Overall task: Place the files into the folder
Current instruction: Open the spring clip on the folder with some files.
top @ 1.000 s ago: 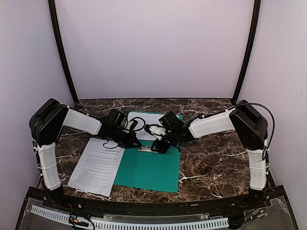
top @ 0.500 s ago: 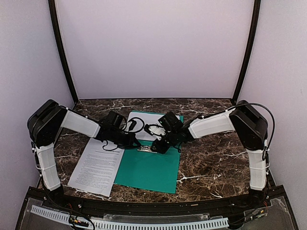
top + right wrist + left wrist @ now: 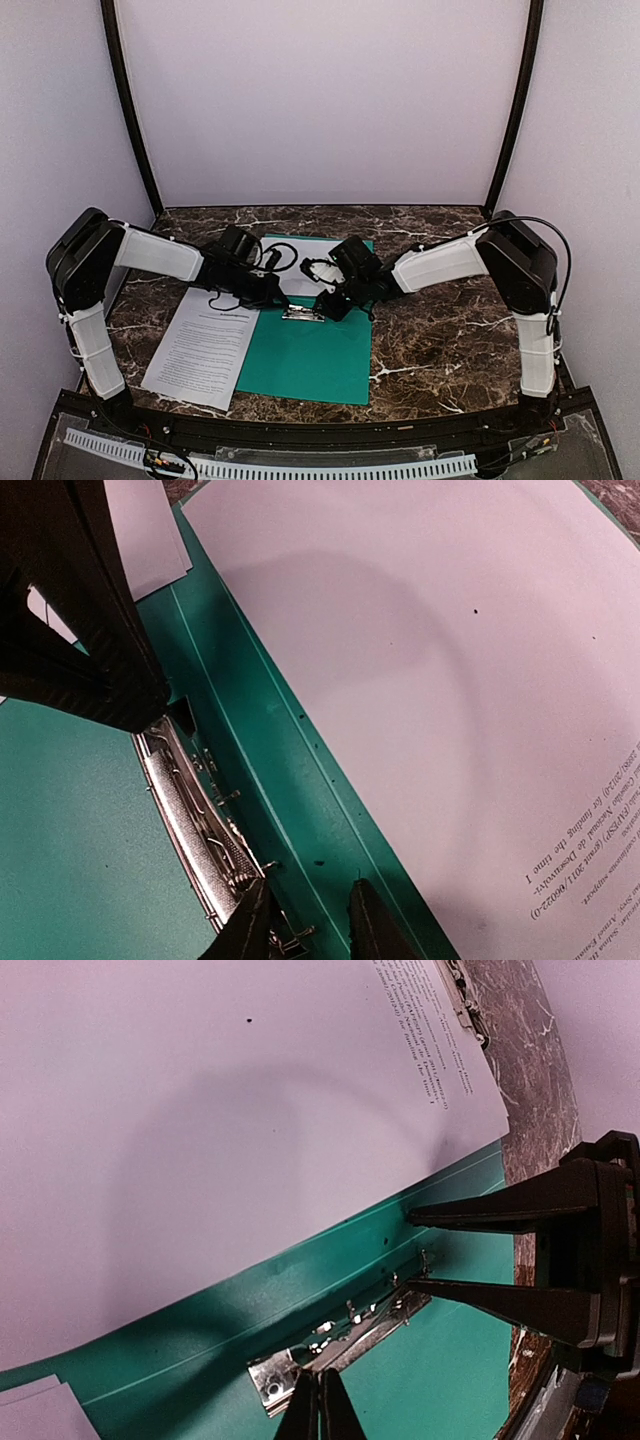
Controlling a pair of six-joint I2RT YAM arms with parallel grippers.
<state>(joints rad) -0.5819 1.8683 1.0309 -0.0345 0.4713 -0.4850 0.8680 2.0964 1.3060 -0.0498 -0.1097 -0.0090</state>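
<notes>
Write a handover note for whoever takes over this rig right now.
The left gripper is shut, tips at one end of the metal clip.
The right gripper has its fingers apart around the clip's other end; no grip visible.
The folder lies open on the table.
Done: one sheet lies on its far half, clear of the clip.
Left: the second sheet, on the table to the folder's left, goes in.

Top view: far sheet (image 3: 305,248) partly covered by left gripper (image 3: 284,298) and right gripper (image 3: 323,310); print on near sheet (image 3: 202,350) too small to read | Left wrist: clip (image 3: 340,1338) end behind fingertips (image 3: 328,1405) | Right wrist: fingers (image 3: 372,925) cut by lower edge
</notes>
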